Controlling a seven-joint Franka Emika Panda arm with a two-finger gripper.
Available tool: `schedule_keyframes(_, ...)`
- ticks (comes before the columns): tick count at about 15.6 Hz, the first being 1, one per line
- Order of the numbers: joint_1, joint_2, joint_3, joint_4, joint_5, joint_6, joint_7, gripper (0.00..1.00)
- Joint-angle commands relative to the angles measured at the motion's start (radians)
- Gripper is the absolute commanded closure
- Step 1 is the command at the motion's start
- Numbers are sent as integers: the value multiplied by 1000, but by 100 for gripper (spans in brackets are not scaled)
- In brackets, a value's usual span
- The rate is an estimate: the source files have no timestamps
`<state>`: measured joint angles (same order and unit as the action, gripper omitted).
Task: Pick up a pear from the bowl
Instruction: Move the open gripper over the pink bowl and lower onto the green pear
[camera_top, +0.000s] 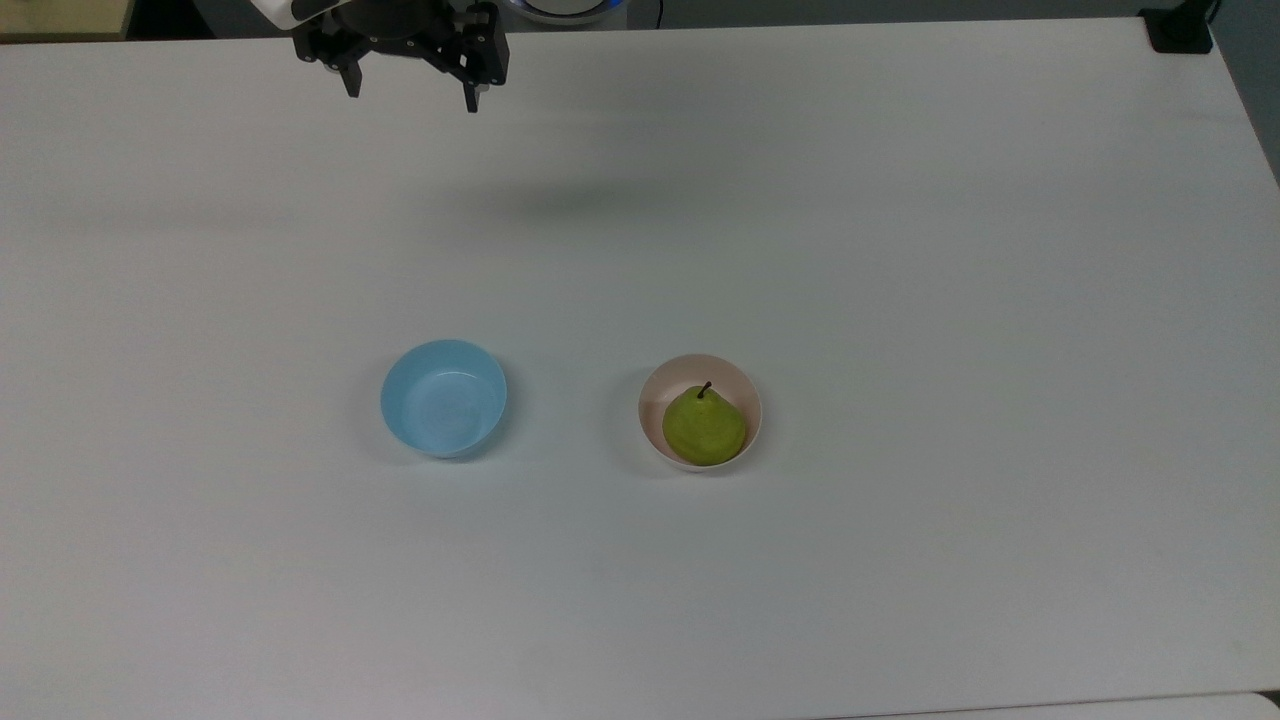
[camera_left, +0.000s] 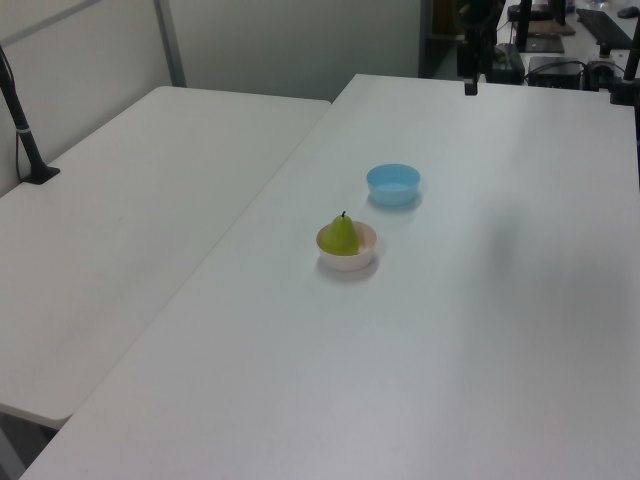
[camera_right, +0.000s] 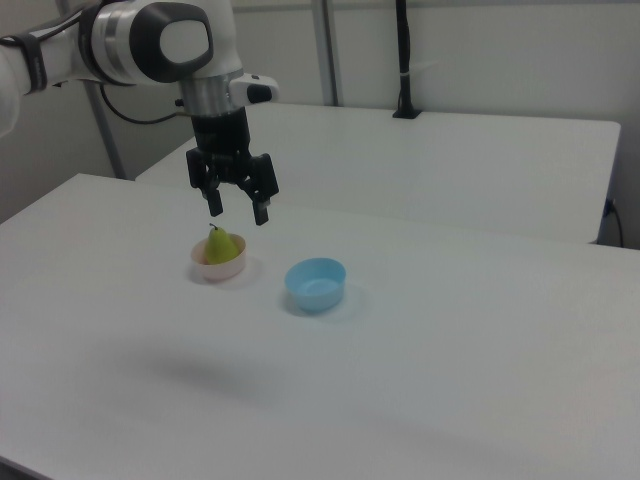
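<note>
Arm: glossy white rounded shells, dark grey to black joint caps; one large dark oval cap faces the right view's camera. Black band rings the segment near the right view's left edge. Wrist section below the shells metallic grey, with a small white box-shaped piece carrying a dark end jutting to the right view's right. Gripper: matte black, blocky angular body, two short black fingers with squared tips.
</note>
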<state>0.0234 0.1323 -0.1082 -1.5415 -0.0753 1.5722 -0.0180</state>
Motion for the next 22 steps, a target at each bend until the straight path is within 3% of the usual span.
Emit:
schedule_keyframes(1,-5,2,-5,-14,40,21,-18,0)
schedule_keyframes(7,16,3,-5,-2,54,23,-7,0)
schedule_keyframes(11,47,59,-5,27,51,83,-13,0)
schedule_keyframes(13,78,108,-5,29,57,193,-10,0)
schedule_keyframes(15,101,163,-7,29,124,352,-8,0)
schedule_keyframes(18,200,275,-42,79,181,518,4,0)
schedule_keyframes(22,277,389,-45,147,200,588,12,0)
